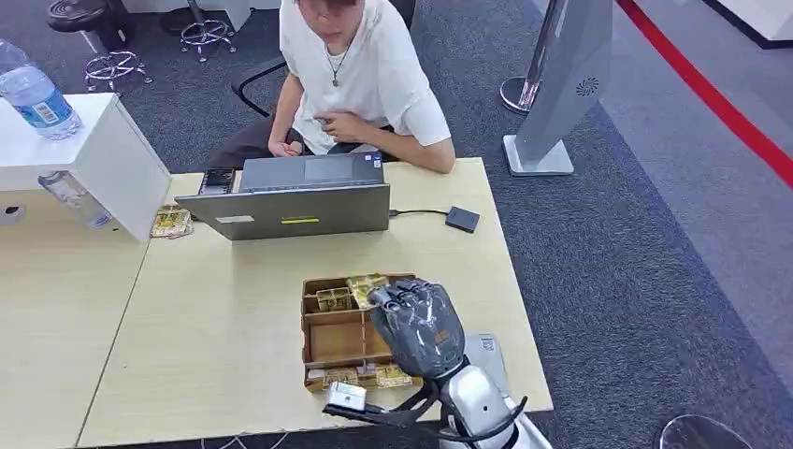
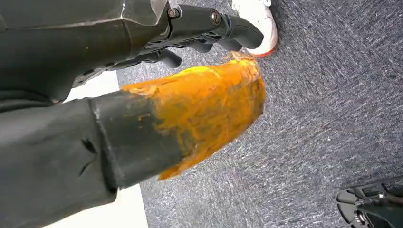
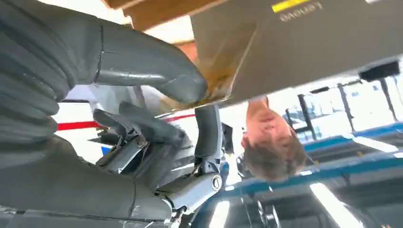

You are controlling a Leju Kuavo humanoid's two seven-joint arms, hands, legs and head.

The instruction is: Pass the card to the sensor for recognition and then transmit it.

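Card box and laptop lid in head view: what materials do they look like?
Card box: looks like cardboard or thin wood, matte brown, with thin divider walls; can't say which. Laptop lid: smooth matte grey, metal or painted plastic, look leaves it open. The right hand hovers over the box.

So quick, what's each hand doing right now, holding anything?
Left hand: hangs over the carpet, holding nothing; open or closed cannot be told.
Right hand: over the wooden card box; whether it holds a card cannot be told.

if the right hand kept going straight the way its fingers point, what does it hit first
Probably the laptop lid beyond the cardboard box; the right hand points there, though its height is unclear.
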